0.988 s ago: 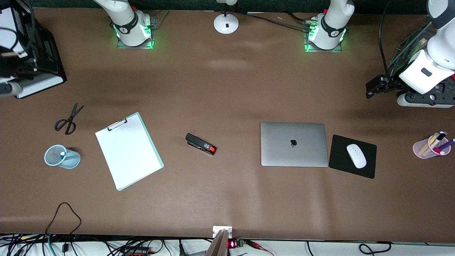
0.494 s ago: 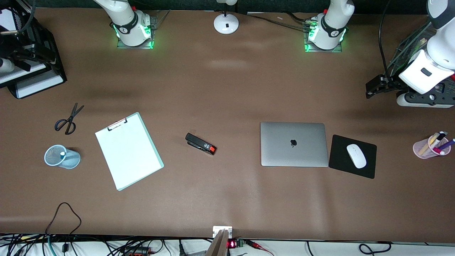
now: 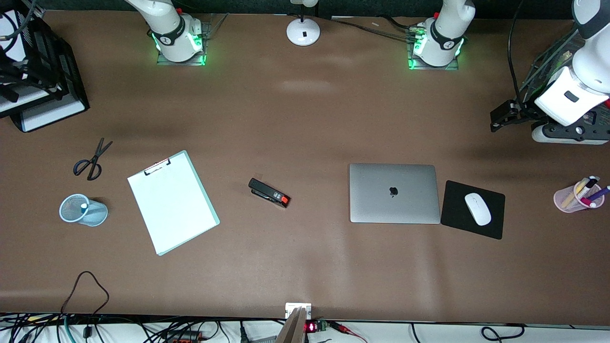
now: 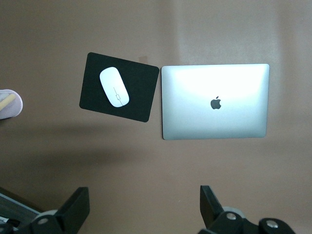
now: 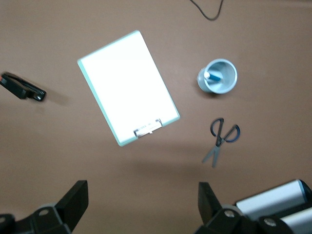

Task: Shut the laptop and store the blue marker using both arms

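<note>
The laptop (image 3: 393, 193) lies shut on the brown table, lid up with the apple logo showing; it also shows in the left wrist view (image 4: 215, 101). The blue marker (image 5: 210, 76) stands in a pale blue mesh cup (image 3: 83, 210) at the right arm's end of the table. My left gripper (image 3: 504, 116) hangs open and empty, high over bare table at the left arm's end; its fingers (image 4: 78, 207) stand wide apart. My right gripper (image 5: 141, 204) is open and empty, high over bare table beside the scissors.
A black mouse pad (image 3: 493, 224) with a white mouse (image 3: 477, 208) lies beside the laptop. A pink pen cup (image 3: 578, 195), black stapler (image 3: 269, 192), white clipboard (image 3: 172, 202), scissors (image 3: 90, 159), a black file tray (image 3: 45, 71) and a lamp base (image 3: 303, 31) are on the table.
The right arm's hand has drawn away over the black file tray toward the table's edge. The left arm, laptop and marker have not moved.
</note>
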`<action>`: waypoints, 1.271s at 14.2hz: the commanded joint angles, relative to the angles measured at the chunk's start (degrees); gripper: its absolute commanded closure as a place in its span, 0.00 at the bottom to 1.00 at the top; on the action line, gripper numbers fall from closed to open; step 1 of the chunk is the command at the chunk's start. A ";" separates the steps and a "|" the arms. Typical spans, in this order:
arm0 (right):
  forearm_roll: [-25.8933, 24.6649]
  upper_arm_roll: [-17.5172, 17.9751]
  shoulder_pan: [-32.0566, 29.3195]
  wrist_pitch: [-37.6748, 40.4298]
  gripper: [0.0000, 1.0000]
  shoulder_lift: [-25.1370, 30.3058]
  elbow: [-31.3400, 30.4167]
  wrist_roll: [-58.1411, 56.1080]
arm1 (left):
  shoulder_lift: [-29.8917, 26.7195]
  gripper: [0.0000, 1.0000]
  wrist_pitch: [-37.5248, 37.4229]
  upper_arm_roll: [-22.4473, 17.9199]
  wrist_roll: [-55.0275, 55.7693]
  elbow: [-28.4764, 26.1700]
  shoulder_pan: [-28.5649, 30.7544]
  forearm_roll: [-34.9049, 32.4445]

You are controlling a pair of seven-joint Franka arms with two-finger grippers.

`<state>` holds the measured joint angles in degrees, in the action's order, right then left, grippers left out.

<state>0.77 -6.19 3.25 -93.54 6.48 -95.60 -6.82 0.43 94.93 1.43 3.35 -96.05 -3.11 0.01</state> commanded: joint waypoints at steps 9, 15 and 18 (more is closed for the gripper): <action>2.39 0.04 0.26 5.10 0.00 -2.87 3.32 1.20 | -0.87 0.00 0.34 -0.38 -0.89 -0.72 -0.32 0.34; 1.87 0.74 0.52 5.56 0.00 -2.96 2.79 2.07 | -0.87 0.00 0.34 -0.38 -0.89 -0.72 -0.32 0.34; 0.72 1.53 0.53 4.43 0.00 -1.03 0.07 3.66 | -0.87 0.00 0.34 -0.38 -0.89 -0.81 -0.32 0.34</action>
<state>2.33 -5.10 3.34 -88.78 3.72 -93.78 -4.76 0.43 94.93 1.43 3.35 -96.05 -3.11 0.01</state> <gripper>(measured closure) 0.000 0.000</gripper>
